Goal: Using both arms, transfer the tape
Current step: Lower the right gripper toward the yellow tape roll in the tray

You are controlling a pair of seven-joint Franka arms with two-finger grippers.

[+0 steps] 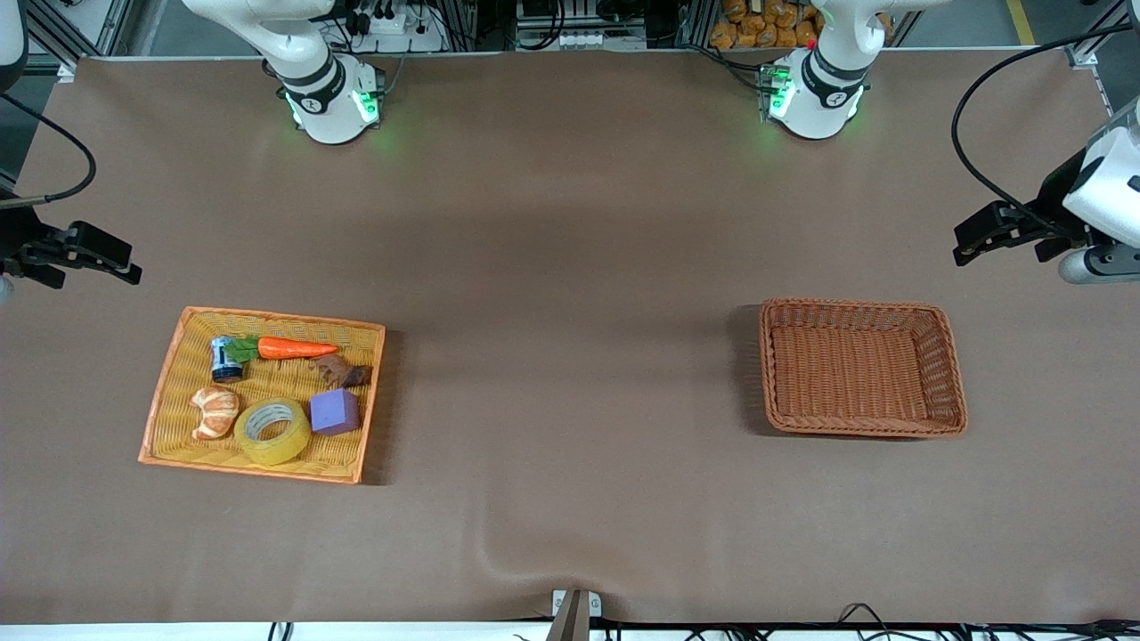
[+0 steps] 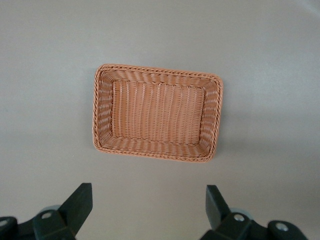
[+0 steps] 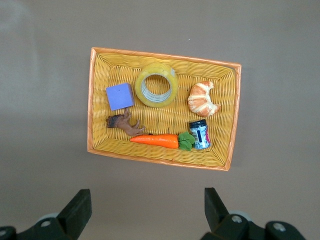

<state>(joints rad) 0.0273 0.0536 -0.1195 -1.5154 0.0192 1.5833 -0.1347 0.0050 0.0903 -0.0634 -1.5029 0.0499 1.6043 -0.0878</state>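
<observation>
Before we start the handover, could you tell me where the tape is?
The tape lies flat in the yellow tray toward the right arm's end, between the croissant toy and purple cube.

No legible text, label or number anywhere.

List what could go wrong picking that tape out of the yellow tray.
1. The tape lies flat between the croissant toy and the purple cube, so the open right gripper could bump either.
2. It sits near the yellow tray's rim; a finger might catch the wicker.
</observation>
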